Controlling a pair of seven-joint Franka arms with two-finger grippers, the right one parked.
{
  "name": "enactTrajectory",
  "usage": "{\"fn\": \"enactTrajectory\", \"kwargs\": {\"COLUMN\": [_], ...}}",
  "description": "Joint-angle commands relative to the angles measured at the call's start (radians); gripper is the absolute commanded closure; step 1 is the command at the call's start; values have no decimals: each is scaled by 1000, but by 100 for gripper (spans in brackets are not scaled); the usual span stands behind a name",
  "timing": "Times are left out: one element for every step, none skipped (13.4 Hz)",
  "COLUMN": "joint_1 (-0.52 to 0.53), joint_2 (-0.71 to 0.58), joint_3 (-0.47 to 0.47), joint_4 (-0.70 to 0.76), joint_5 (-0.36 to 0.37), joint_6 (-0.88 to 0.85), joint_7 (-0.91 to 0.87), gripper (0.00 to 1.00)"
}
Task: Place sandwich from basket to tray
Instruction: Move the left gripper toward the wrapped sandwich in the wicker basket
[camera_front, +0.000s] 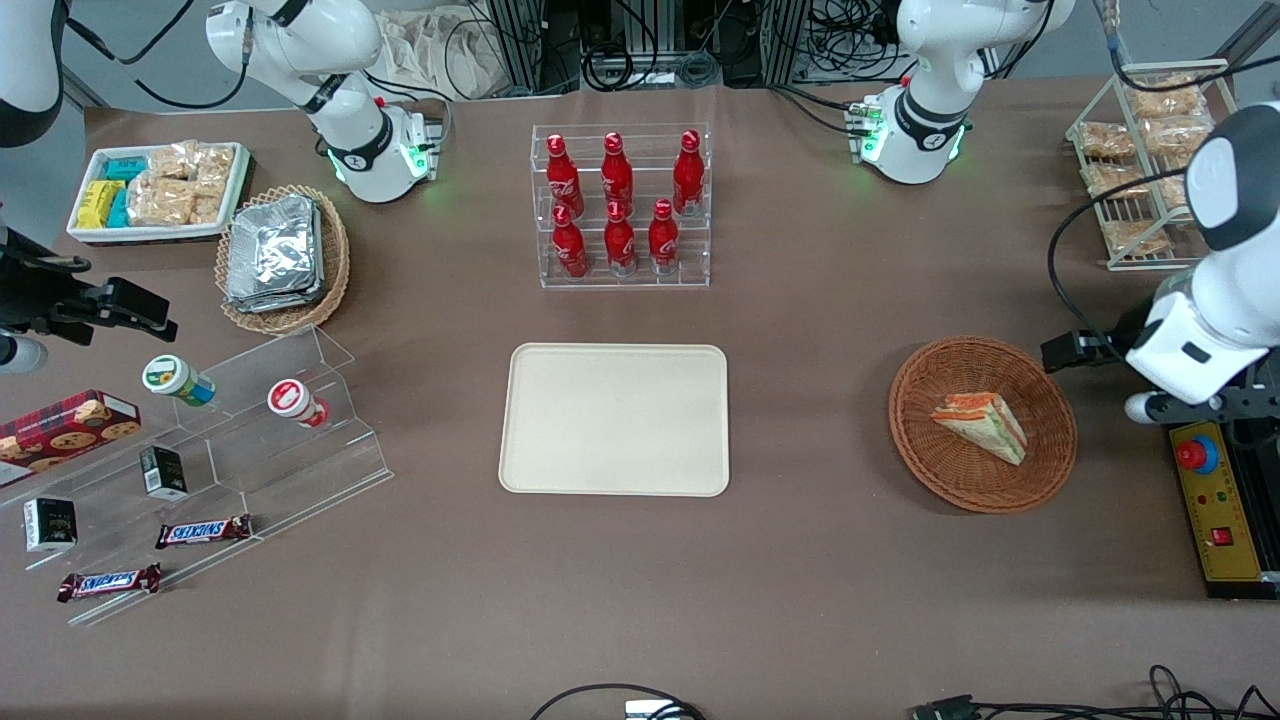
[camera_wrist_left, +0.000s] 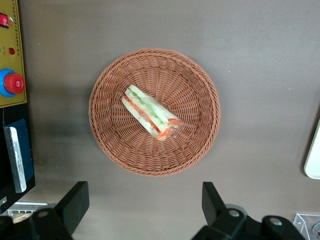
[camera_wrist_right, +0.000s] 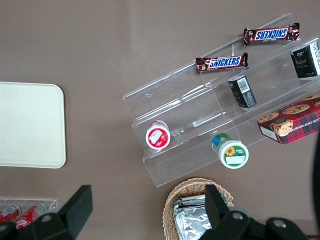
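Sandwich (camera_wrist_left: 151, 111) lying in the wicker basket (camera_wrist_left: 107, 132), gripper (camera_wrist_left: 145, 207) hovering above with jaws wide apart, cream tray (camera_front: 615, 418) sitting bare mid-desk, well apart from basket

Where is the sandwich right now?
The sandwich lies in the basket toward the working arm's end of the table; the open gripper hovers above.

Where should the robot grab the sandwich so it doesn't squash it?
Probably from straight above. The sandwich lies on its side in the basket, clear of the raised rim, so the layered edge faces up. The hand is open and hovers above the basket's edge. Closing its fingers across the two flat bread faces, near the wedge's thick middle, looks safest.
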Motion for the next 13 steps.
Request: {"fn": "enactTrajectory", "kwargs": {"joint_1": [27,26,27,27,27,32,33,40,43,49,62,63,63], "joint_2": [51,54,61,65,68,71,68,70,73,83,90,106,132], "joint_3": [-7,-7,-7,-7,-7,-7,-5,-5,-5,-5,-5,-7,-7], "joint_4": [73,82,93,91,78,62,55,52,39,24,4,-22,-34], "joint_5": [4,7,5,7,10,22,22,22,22,10,4,-6,-30], "joint_6": [-49,-49,-49,-48,-43,-42,-45,-45,-32,0,47,90,140], "joint_7": [5,6,8,8,3,-3,-6,-18,-50,-85,-110,-151,-226], "gripper": [0,0,0,0,0,0,0,0,0,0,0,0,0]}}
